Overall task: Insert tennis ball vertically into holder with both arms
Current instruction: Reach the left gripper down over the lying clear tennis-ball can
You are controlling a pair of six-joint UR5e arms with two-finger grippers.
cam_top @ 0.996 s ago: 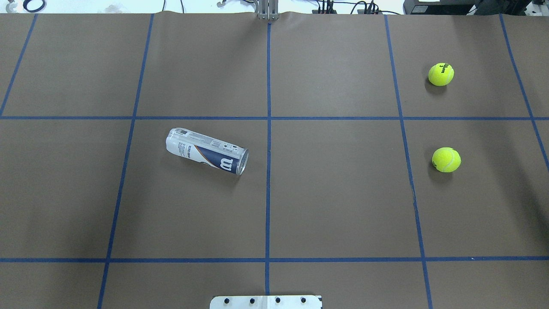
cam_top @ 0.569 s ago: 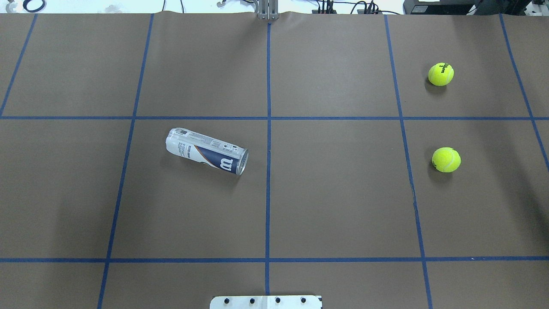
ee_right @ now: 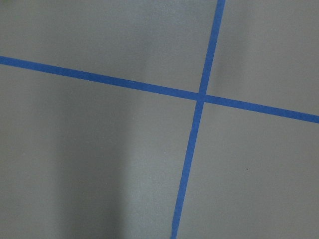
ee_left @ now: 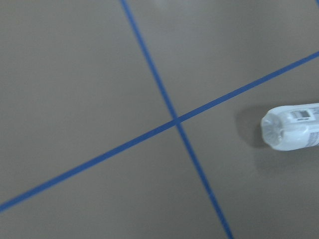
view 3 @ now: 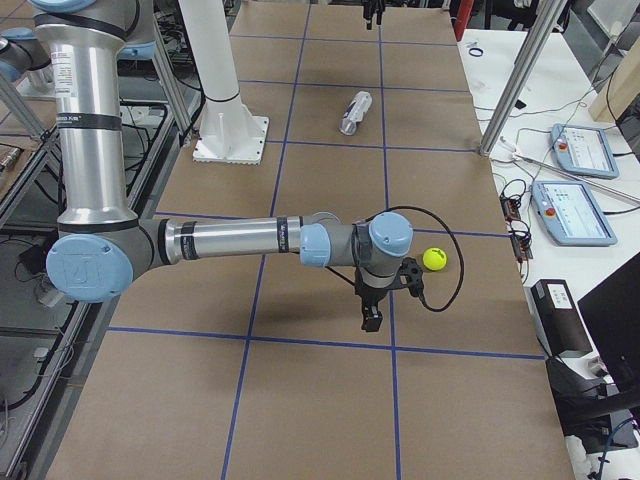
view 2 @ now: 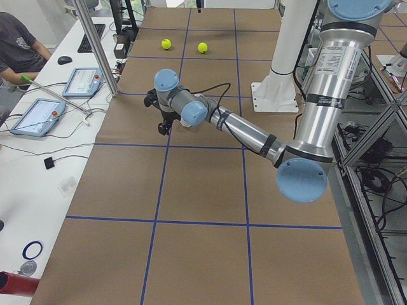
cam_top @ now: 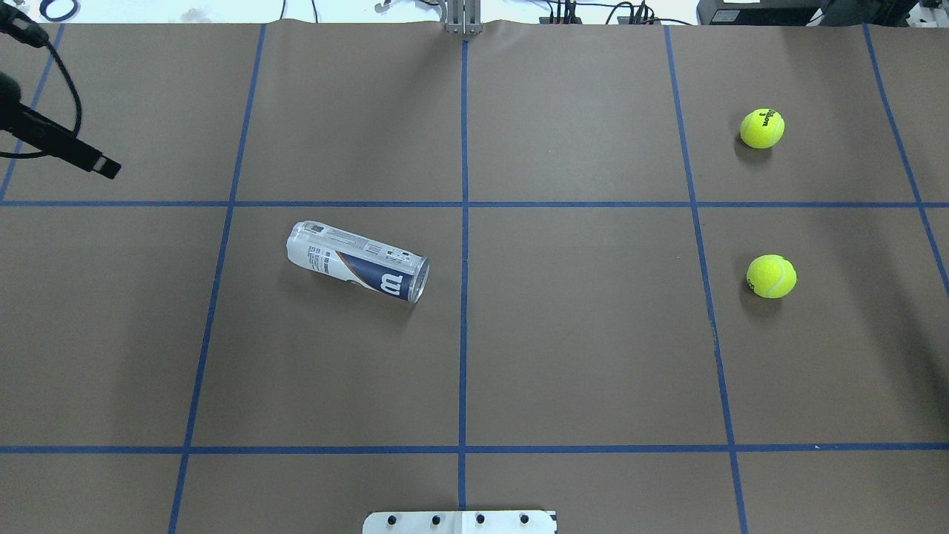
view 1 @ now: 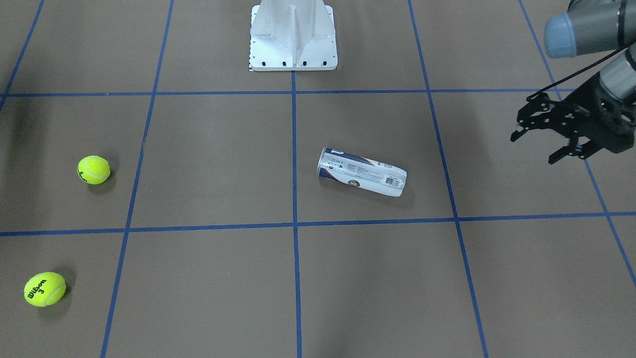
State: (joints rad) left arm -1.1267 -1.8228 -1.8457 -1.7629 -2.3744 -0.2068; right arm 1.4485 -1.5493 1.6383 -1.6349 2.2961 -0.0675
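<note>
Holder on its side, two balls well apart from it, one arm at each end

Left arm [view 1: 591,22], one of two, a jointed run of grey and silver tubes with light-blue caps and a black cable, reaches in over the left end of the bench [cam_top: 593,334]; its black jaws stand spread wide with nothing between them, well apart from the holder. One holder [cam_top: 358,261] lies on its side in the middle row of squares, just left of the centre tape line [cam_top: 463,334] and touching no tape; it is a clear plastic cylinder wrapped in a navy-and-white label with a white "W"; its open, ringed mouth points towards the centre line, and its closed, moulded end points to the left. The bench is covered in matt brown paper, marked into squares by blue tape. One white metal pedestal [view 1: 293,35] stands on the centre line at the robot's edge, with a row of four dark bolt holes along its plate. Two tennis balls, round and fuzzy yellow-green, sit on the right side: one [cam_top: 762,128] in the far row with black print on it, the other [cam_top: 771,276] in the middle row, each alone on the paper. The right arm [view 3: 230,240], built like the left, stretches out low over the right end; its jaws show only in the side view, and they are spread wide.
</note>
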